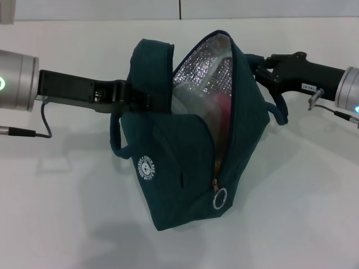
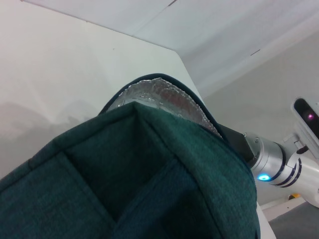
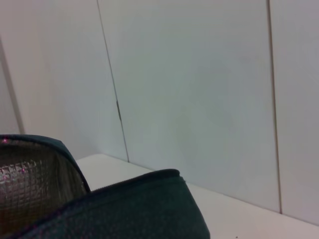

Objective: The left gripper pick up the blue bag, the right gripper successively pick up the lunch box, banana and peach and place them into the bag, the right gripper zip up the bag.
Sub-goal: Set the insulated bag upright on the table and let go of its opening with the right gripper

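Observation:
The blue bag [image 1: 185, 162] stands open in the middle of the white table, its silver lining [image 1: 205, 64] showing. It fills the left wrist view [image 2: 149, 169] and edges the right wrist view [image 3: 139, 204]. Inside I see the pink peach [image 1: 222, 104] beside a clear pale shape, likely the lunch box [image 1: 188, 103]. The banana is hidden. The zipper ring pull [image 1: 220, 198] hangs low on the front, with the zip undone above it. My left gripper [image 1: 136, 95] is shut on the bag's top left, by a handle. My right gripper [image 1: 262, 64] sits at the bag's upper right edge, partly hidden behind it.
The white table [image 1: 303, 196] spreads around the bag, with a wall behind it [image 1: 179, 8]. A loop handle [image 1: 115, 137] hangs at the bag's left side. The right arm's silver wrist [image 2: 269, 159] shows beyond the bag in the left wrist view.

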